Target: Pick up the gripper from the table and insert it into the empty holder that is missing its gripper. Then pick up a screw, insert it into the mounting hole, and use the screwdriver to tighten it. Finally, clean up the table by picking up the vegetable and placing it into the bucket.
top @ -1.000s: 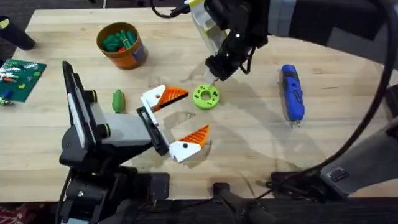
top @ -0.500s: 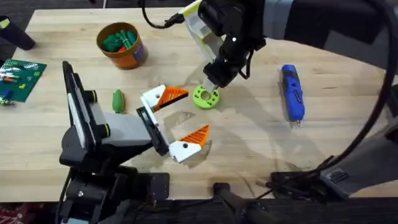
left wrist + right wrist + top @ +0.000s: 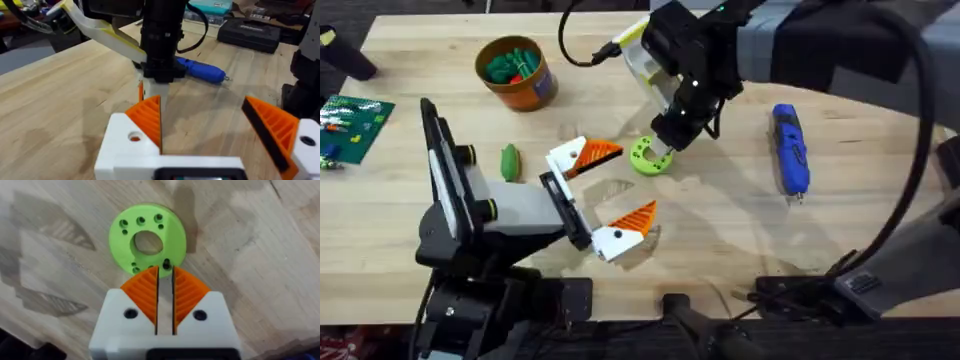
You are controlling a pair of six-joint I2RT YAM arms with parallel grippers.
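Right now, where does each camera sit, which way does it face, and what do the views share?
Overhead: above the bases, looking down and forward at the table; both arms show.
Left wrist: on the left arm, facing across the table; left hand open.
Right wrist: looking straight down at the green disc; right hand nearly closed.
Shared: screwdriver in overhead and left wrist; disc in overhead and right wrist.

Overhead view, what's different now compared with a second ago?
The right gripper has come down and slid toward the bottom of the picture onto the edge of the bright green round disc with holes, jaws nearly shut over one rim hole. Nothing was picked up or released. The blue pen-shaped screwdriver, small green oval vegetable and orange-brown bucket stayed put.
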